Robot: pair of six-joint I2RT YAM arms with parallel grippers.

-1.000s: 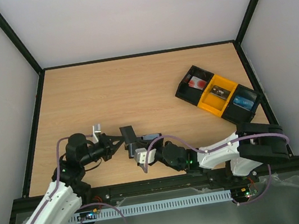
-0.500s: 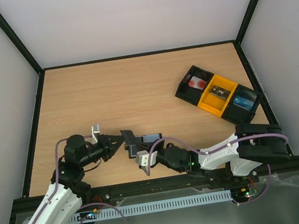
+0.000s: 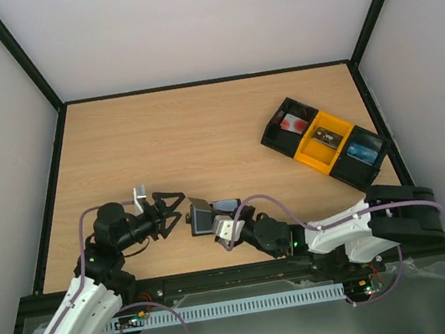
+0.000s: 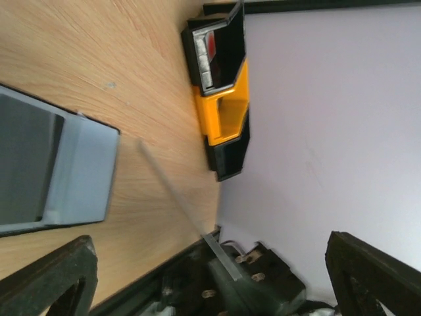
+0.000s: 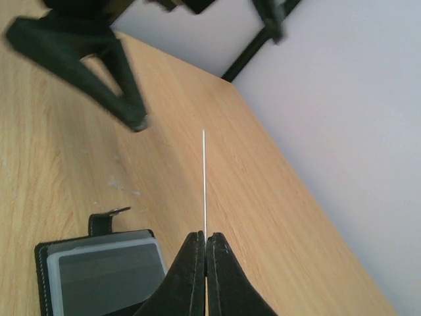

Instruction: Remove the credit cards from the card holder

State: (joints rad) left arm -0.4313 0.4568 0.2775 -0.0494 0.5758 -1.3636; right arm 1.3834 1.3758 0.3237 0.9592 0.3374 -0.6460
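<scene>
Credit card (image 5: pixel 204 178): clamped edge-on in right gripper (image 5: pixel 205 238), jaws pressed together on its near end. Rest pokes out past the tips as a thin white line. Looks clear of the card holder (image 5: pixel 99 273), no contact visible in the right wrist view.

Card holder: lying open and flat on table (image 3: pixel 199 128). Pale blue-grey panel with a darker window facing up, black stitched border, small tab at its 12 o'clock edge in the right wrist view. Sits just beside and below the right jaws. Overhead: close to the table's 6 o'clock edge, a bit left of centre. Can't tell what remains inside.

Left gripper (image 3: pixel 176 205): jaws spread wide, clamping nothing. At 9 o'clock of the holder, tips aimed toward 3 o'clock at the card's free end. Near both card and holder, touching neither. Tight gap between the two grippers.

Tray (image 3: pixel 305 154): black-and-yellow, three compartments, at 2 o'clock of the holder and well apart. Set at an angle near the table's 3 o'clock edge. Red-and-white object (image 3: pixel 290 123) in the 10 o'clock end compartment, blue object (image 3: pixel 362 150) in the 4 o'clock end.

Room: bare wood from 10 through 12 to 1 o'clock of the holder, out to the black rails (image 3: pixel 209 81) at the table edges. Tight at 6 o'clock, near rail right behind.
</scene>
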